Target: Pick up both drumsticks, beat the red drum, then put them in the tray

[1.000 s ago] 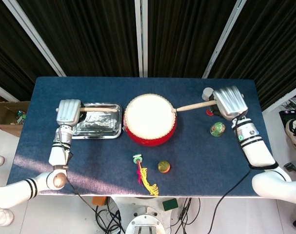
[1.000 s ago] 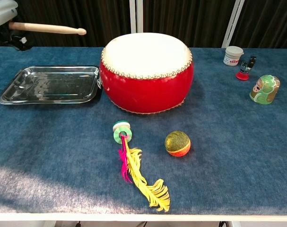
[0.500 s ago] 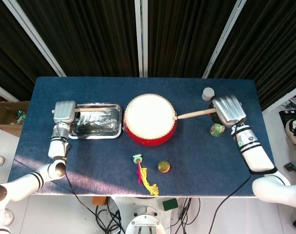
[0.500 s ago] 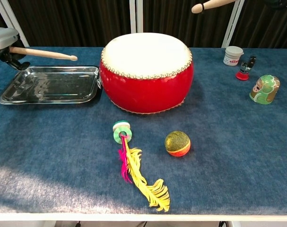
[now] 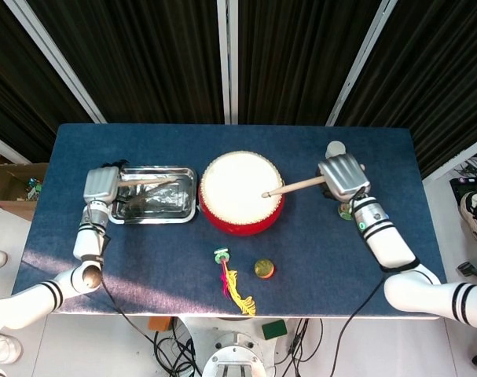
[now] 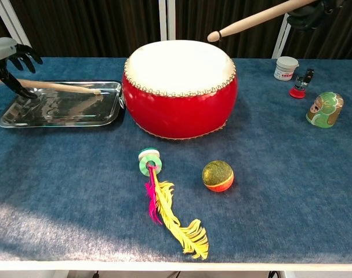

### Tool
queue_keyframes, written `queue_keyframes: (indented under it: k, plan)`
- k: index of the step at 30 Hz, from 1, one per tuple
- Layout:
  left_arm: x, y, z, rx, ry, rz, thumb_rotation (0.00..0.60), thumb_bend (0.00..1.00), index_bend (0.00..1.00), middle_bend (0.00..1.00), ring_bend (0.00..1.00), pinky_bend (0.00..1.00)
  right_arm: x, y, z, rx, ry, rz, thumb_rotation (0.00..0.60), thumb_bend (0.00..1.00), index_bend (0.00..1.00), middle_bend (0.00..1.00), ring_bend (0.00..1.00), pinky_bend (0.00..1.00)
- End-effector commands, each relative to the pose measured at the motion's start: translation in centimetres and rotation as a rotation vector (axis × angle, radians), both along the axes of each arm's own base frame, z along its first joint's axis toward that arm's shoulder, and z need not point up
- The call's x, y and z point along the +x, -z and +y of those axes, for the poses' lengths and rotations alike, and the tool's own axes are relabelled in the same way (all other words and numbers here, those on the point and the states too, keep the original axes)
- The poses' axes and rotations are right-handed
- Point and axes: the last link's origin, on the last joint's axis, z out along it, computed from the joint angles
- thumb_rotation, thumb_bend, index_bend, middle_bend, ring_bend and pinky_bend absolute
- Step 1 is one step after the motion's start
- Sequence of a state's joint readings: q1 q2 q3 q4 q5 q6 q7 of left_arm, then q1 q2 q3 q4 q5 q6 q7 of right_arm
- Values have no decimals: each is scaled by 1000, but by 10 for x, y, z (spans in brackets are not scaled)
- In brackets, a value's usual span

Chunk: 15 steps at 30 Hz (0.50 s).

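The red drum (image 5: 242,192) (image 6: 180,87) stands mid-table with its white skin up. The steel tray (image 5: 155,216) (image 6: 60,123) lies to its left. One wooden drumstick (image 5: 148,182) (image 6: 60,87) lies slanted in the tray, tip on the tray floor and butt end out over the left rim. My left hand (image 5: 100,186) (image 6: 7,58) hovers at that butt end with its fingers spread apart. My right hand (image 5: 343,176) (image 6: 315,11) grips the second drumstick (image 5: 293,186) (image 6: 251,20), and the stick's tip hangs just above the drum skin's right part.
A feathered shuttlecock (image 5: 230,279) (image 6: 164,202) and a yellow-red ball (image 5: 263,269) (image 6: 217,175) lie in front of the drum. At the right stand a white jar (image 5: 335,148) (image 6: 286,68), a small red-based item (image 6: 300,87) and a green figurine (image 6: 325,109).
My left hand has lowered its drumstick into the tray and spread its fingers. My right hand has swung left, bringing its stick's tip over the drum skin.
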<state>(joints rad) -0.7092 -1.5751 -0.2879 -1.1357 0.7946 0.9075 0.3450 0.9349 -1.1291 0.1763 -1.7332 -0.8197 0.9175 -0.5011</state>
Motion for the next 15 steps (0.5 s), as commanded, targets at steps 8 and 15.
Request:
queue_keyframes:
  k: [8,15]
  plan:
    - [66,-51,-37,37,216,-276,600,111,259,274,241,432,47,17,-13,1,-38,-92,600,963,1000,1000,1000,1000]
    - [119,-54,-47,-55,312,-475,600,94,345,350,309,544,69,25,-19,-22,-14,-182,600,959,1000,1000,1000,1000]
